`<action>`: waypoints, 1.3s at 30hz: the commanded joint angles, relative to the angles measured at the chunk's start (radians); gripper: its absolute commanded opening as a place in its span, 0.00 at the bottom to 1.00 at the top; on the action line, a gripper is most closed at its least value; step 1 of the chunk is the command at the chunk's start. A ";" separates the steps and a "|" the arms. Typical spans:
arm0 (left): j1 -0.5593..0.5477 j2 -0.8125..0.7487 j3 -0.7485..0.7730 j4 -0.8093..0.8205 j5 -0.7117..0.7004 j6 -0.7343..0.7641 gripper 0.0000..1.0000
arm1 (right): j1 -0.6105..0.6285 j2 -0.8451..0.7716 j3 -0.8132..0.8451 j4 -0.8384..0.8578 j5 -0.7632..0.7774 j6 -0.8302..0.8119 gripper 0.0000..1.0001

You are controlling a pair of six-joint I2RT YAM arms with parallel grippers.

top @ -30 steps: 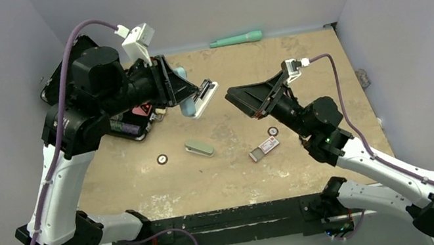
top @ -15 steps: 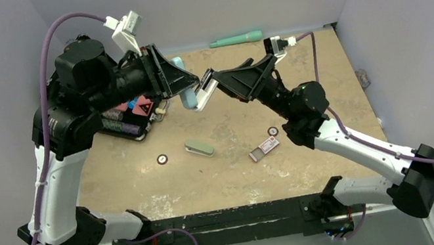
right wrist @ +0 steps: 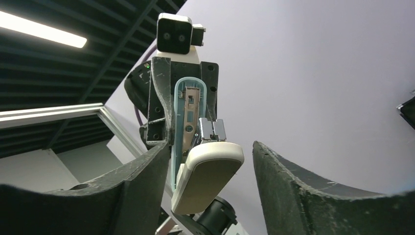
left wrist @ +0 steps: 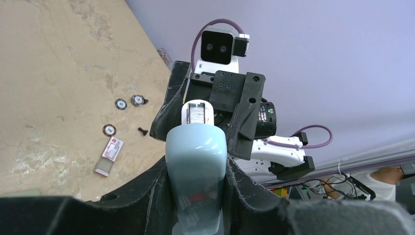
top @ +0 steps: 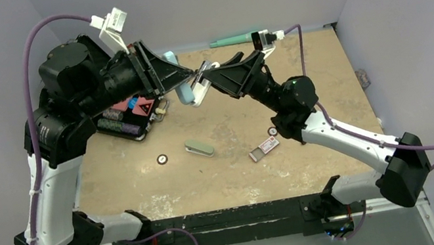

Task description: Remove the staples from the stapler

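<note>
My left gripper is shut on the light-blue stapler and holds it in the air over the table. The stapler hangs hinged open, its white base swung away from the blue top. A metal magazine shows between them; I cannot make out staples in it. My right gripper is open around the white base. Its left finger sits close beside the stapler, and a clear gap remains at the right finger. In the left wrist view the right gripper faces the stapler's tip.
On the table lie a green oblong piece, a small staple box and several round markers. A teal pen lies at the back wall. A black tray of small items sits under the left arm.
The right arm has swung up and left from mid-table to the stapler, and its jaws have narrowed around the white base. The left arm has shifted the stapler slightly up.
</note>
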 commanded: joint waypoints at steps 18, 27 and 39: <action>0.009 -0.057 -0.069 0.136 -0.022 -0.029 0.00 | 0.002 0.071 0.114 0.058 -0.071 0.041 0.19; 0.009 -0.094 -0.115 0.091 -0.099 0.004 0.82 | 0.002 0.070 0.104 0.044 -0.076 0.056 0.00; 0.010 -0.292 -0.312 -0.054 -0.331 0.135 1.00 | -0.056 -0.115 -0.059 -0.234 -0.035 -0.041 0.00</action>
